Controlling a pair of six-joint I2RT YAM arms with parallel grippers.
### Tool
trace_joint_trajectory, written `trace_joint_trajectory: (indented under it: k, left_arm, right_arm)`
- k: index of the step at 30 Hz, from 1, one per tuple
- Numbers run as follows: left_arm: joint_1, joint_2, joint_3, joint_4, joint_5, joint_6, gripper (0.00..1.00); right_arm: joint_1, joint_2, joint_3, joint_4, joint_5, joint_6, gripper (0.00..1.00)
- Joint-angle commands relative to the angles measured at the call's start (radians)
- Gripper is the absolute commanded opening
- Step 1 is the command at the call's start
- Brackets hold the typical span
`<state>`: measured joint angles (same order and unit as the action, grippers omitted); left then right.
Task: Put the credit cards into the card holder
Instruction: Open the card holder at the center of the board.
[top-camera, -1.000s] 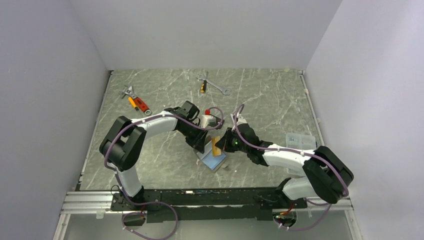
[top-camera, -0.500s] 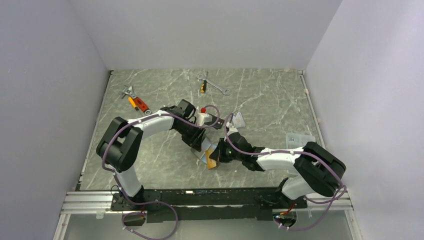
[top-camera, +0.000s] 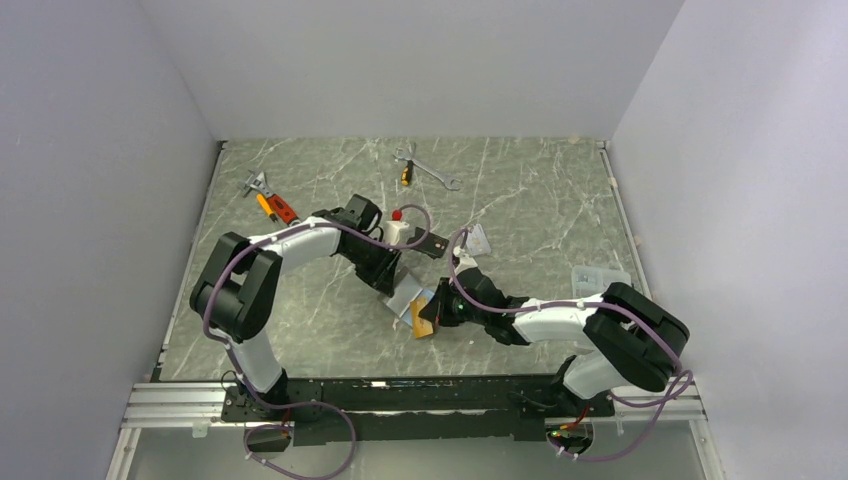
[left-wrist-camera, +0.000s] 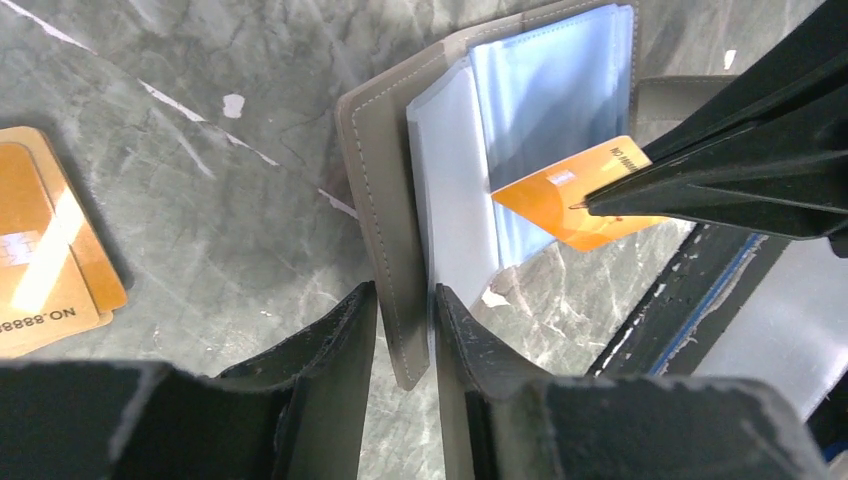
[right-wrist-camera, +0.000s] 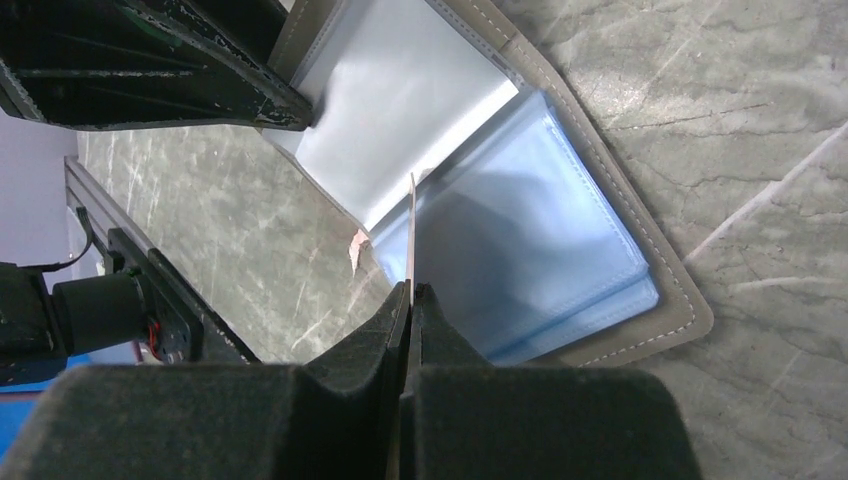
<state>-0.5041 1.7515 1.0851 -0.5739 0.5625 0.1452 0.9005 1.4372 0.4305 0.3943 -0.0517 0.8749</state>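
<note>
The taupe card holder (top-camera: 404, 297) lies open on the marble table, its light blue pockets facing up. My left gripper (left-wrist-camera: 405, 300) is closing on the edge of the holder's cover (left-wrist-camera: 385, 200). My right gripper (right-wrist-camera: 410, 290) is shut on an orange card (left-wrist-camera: 565, 195), seen edge-on in the right wrist view (right-wrist-camera: 411, 230), with its free end against the blue pockets (right-wrist-camera: 520, 220). A second orange card (left-wrist-camera: 40, 260) lies flat on the table. A black card (top-camera: 432, 245) and a white card (top-camera: 478, 238) lie behind the holder.
A clear plastic box (top-camera: 600, 278) stands at the right. A silver wrench (top-camera: 430, 172) lies at the back, and orange-handled tools (top-camera: 272, 202) lie at the back left. A small white object with a red cap (top-camera: 400, 230) sits by my left wrist.
My right gripper has moved down and left with the orange card, lowering it to the open holder. My left gripper has shifted slightly back and left, closing on the cover.
</note>
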Motion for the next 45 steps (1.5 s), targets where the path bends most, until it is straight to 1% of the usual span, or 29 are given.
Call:
trace_joint_trajectory:
  k: [1,2,4,6,8,9,10,16,20,23,32,39,45]
  left_arm:
    - [0.005,0.024,0.048,-0.010,0.095,0.012,0.32]
    - [0.004,0.035,0.056,-0.013,0.132,0.011,0.30]
    - [0.004,0.055,0.067,-0.017,0.182,0.014,0.22]
    - [0.005,0.064,0.070,-0.022,0.223,0.017,0.12]
    - [0.008,0.069,0.068,-0.028,0.251,0.019,0.04]
    - [0.011,0.070,0.066,-0.031,0.260,0.019,0.01]
    - [0.016,0.069,0.061,-0.031,0.270,0.014,0.00]
    - [0.060,0.035,0.028,-0.027,0.319,-0.021,0.00]
    - [0.062,0.010,0.006,-0.015,0.304,-0.031,0.00]
    - [0.063,0.017,0.007,-0.014,0.297,-0.033,0.00]
    - [0.062,0.020,0.003,-0.008,0.264,-0.030,0.00]
    - [0.062,0.015,-0.001,-0.006,0.243,-0.031,0.00]
    - [0.061,0.015,0.000,-0.006,0.241,-0.031,0.00]
  right_arm:
    - [0.005,-0.001,-0.012,-0.018,0.035,-0.017,0.00]
    - [0.005,-0.002,-0.010,-0.021,0.035,-0.019,0.00]
    - [0.006,-0.010,-0.011,-0.026,0.036,-0.021,0.00]
    - [0.005,-0.025,-0.012,-0.040,0.036,-0.025,0.00]
    - [0.004,-0.048,-0.018,-0.046,0.028,-0.025,0.00]
    - [0.001,-0.061,-0.024,-0.047,0.023,-0.025,0.00]
    - [-0.003,-0.078,-0.032,-0.046,0.015,-0.025,0.00]
    - [-0.067,-0.205,-0.146,-0.019,-0.075,-0.007,0.00]
    - [-0.099,-0.305,-0.188,-0.093,-0.098,-0.005,0.00]
    - [-0.111,-0.344,-0.205,-0.134,-0.107,-0.005,0.00]
    - [-0.118,-0.326,-0.218,-0.104,-0.136,0.007,0.00]
    - [-0.118,-0.376,-0.249,-0.107,-0.145,0.016,0.00]
    - [-0.118,-0.356,-0.262,-0.073,-0.151,0.026,0.00]
